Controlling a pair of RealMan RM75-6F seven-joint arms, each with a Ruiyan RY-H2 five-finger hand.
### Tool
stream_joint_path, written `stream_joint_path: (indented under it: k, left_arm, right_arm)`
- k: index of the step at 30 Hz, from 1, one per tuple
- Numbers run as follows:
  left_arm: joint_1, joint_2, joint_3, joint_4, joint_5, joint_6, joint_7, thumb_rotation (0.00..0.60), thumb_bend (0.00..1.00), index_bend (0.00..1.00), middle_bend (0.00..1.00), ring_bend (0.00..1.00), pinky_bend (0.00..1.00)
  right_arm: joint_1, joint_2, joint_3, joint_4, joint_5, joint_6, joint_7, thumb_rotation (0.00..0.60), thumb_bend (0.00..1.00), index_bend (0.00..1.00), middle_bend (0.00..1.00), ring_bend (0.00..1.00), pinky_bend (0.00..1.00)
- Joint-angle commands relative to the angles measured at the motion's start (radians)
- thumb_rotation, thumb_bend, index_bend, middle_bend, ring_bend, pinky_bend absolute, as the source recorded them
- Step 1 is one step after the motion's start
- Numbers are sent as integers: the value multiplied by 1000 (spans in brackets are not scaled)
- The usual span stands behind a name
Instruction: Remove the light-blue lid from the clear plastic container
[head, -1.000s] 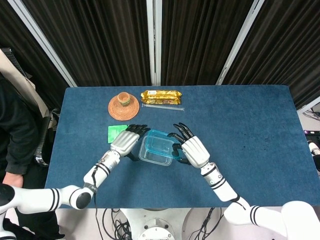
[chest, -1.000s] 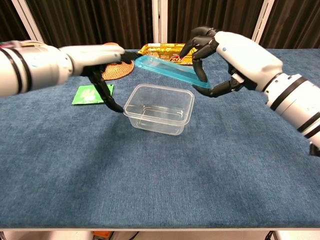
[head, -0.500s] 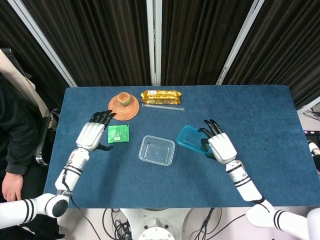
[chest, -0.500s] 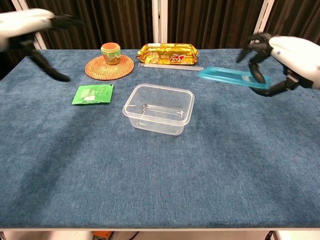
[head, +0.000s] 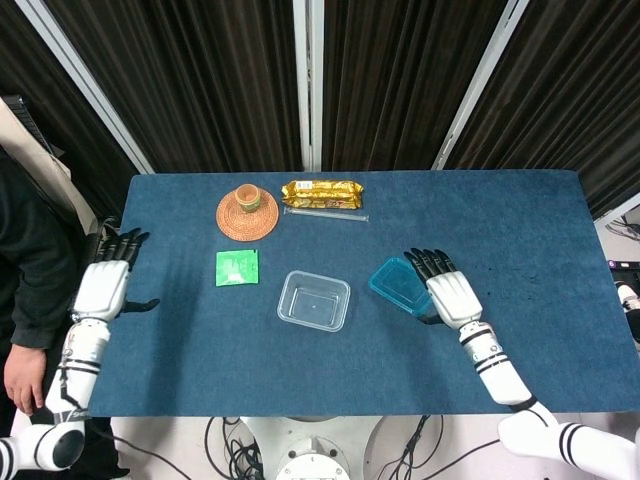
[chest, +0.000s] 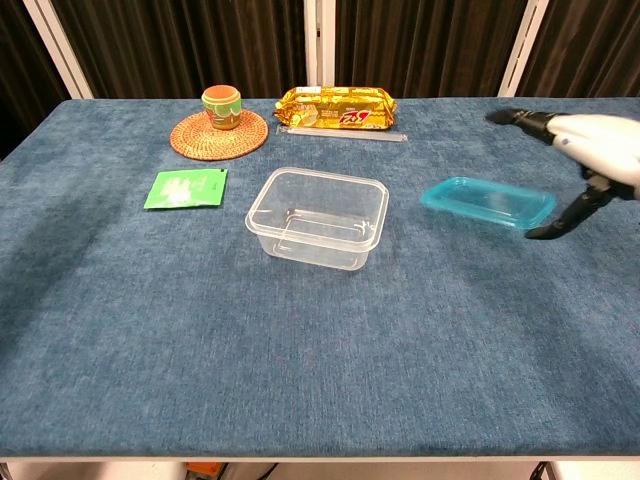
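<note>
The clear plastic container (head: 313, 300) (chest: 318, 217) stands uncovered at the table's middle. Its light-blue lid (head: 400, 285) (chest: 488, 201) lies flat on the blue cloth to the container's right, apart from it. My right hand (head: 452, 297) (chest: 596, 150) hovers just right of the lid with its fingers spread over the lid's right end, and its thumb tip is near the lid's right corner. It holds nothing. My left hand (head: 102, 288) is open at the table's left edge, far from the container. The chest view does not show it.
A green packet (head: 237, 268) (chest: 186, 188) lies left of the container. At the back are a woven coaster with a small pot (head: 247, 212) (chest: 221, 123), a gold snack pack (head: 322, 193) and a clear stick (head: 325, 213). A person (head: 25, 270) sits at the left.
My right hand carried the lid off to the right, lowered it onto the cloth and let go. My left hand drew back from the container to the table's left edge.
</note>
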Motion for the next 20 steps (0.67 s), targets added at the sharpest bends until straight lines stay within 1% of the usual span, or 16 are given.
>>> stream_joint_path:
  k: [1,4,6,9,13,16,20]
  left_arm:
    - [43,27,8,15,18,42,0,600,0,81,0,0,3]
    - [91,31,3,39,30,112,7,600,0,108,11,0,8]
    - [124,43,14,47,54,145,3,600,0,133,41,0,16]
    - [172,68,33,30,82,176,-19,600,0,149,54,0,20]
    - [230,94,57,-22,112,215,-23,600,0,149,53,0,18]
    - [272,102,73,-57,138,248,-26,600,0,148,53,0,16]
    - [323,78,82,-70,175,313,5,600,0,149,53,0,16]
  right_arm:
    - [-44,109,-2,-113,23,29,-25,600,0,0,0,0,0]
    - [-101,170,0,-175,14,129,-38,600,11,0,30,0,0]
    - [-149,216,-5,-230,16,192,-32,600,36,0,83,0,0]
    - [-220,279,-23,-300,11,272,-8,600,64,0,120,0,0]
    - [-307,333,-59,-357,-14,367,7,600,68,0,119,0,0]
    - [-361,356,-89,-381,-40,419,15,600,69,0,109,0,0]
    - [-401,365,-118,-394,-84,449,21,600,72,0,98,0,0]
